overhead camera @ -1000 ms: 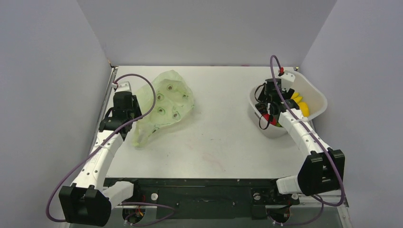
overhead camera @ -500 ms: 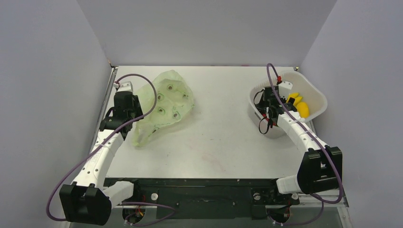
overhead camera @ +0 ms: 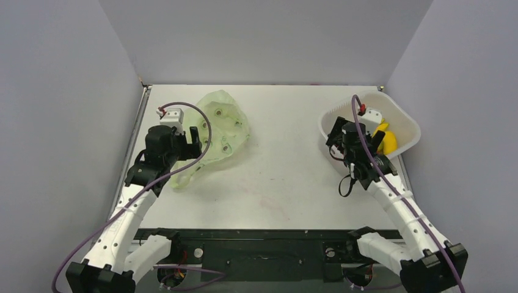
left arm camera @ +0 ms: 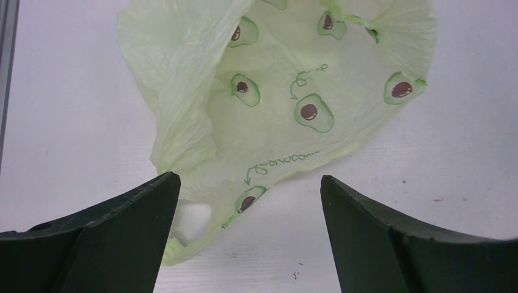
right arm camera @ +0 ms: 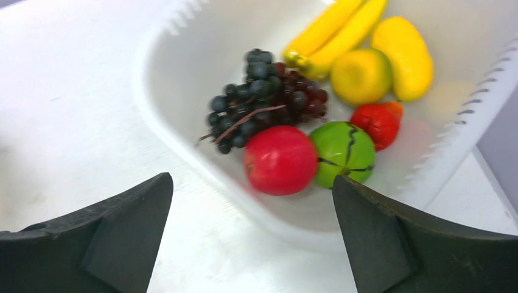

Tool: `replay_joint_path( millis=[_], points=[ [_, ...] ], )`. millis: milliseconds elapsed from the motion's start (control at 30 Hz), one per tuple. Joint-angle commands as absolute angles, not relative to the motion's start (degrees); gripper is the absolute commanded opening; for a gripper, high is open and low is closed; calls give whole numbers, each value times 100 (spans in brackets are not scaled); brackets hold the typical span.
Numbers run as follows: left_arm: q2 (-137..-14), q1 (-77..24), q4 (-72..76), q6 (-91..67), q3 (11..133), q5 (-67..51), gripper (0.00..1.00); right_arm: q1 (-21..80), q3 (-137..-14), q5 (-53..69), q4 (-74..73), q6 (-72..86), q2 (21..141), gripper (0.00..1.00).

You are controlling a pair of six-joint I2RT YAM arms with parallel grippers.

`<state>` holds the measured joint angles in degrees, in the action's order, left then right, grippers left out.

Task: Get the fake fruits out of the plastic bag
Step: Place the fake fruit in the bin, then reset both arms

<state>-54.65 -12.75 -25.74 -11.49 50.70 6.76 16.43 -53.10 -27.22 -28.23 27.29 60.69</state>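
The pale green plastic bag (overhead camera: pixel 215 133) with avocado prints lies crumpled at the table's left; in the left wrist view the bag (left arm camera: pixel 287 91) shows no fruit through it. My left gripper (overhead camera: pixel 195 139) hangs open above its near end, and the left gripper's (left arm camera: pixel 247 183) fingers touch nothing. The fake fruits lie in the white basket (overhead camera: pixel 404 117): a round red one (right arm camera: pixel 281 160), a round green one (right arm camera: pixel 343 152), a small red one (right arm camera: pixel 380 122) and a yellow-green one (right arm camera: pixel 361 76). My right gripper (overhead camera: pixel 337 135) stands open at the basket's near-left rim; the right gripper (right arm camera: pixel 251 183) is empty.
The basket's wall (right arm camera: pixel 183 91) also holds yellow bananas (right arm camera: pixel 333 30), a dark grape bunch (right arm camera: pixel 262 91) and a yellow oval fruit (right arm camera: pixel 403 58). Grey walls close in the table on three sides. White tabletop (overhead camera: pixel 287 165) lies between bag and basket.
Both grippers have opened. The left one has moved a little to the right above the bag. The right one has backed out of the basket toward its near-left rim.
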Motion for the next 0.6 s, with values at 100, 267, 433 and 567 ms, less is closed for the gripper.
replay_joint_path(
  millis=[100, 267, 433, 567],
  points=[
    [-4678, -1468, -2463, -1294, 5447, 91, 89, 2807, -5273, -2530, -3105, 2760, 4528, 100],
    [-3989, -1459, -2776, -1741, 5764, -232, 96, 2945, -5271, -1952, -3052, 2618, 3400, 100],
    [-3389, -1459, -2899, -2319, 6023, -390, 97, 2950, -5468, -1802, -3124, 2575, 2683, 100],
    [-2904, -1459, -2748, -2699, 6101, -316, 97, 2945, -5605, -1742, -3166, 2568, 2247, 100]
  ],
)
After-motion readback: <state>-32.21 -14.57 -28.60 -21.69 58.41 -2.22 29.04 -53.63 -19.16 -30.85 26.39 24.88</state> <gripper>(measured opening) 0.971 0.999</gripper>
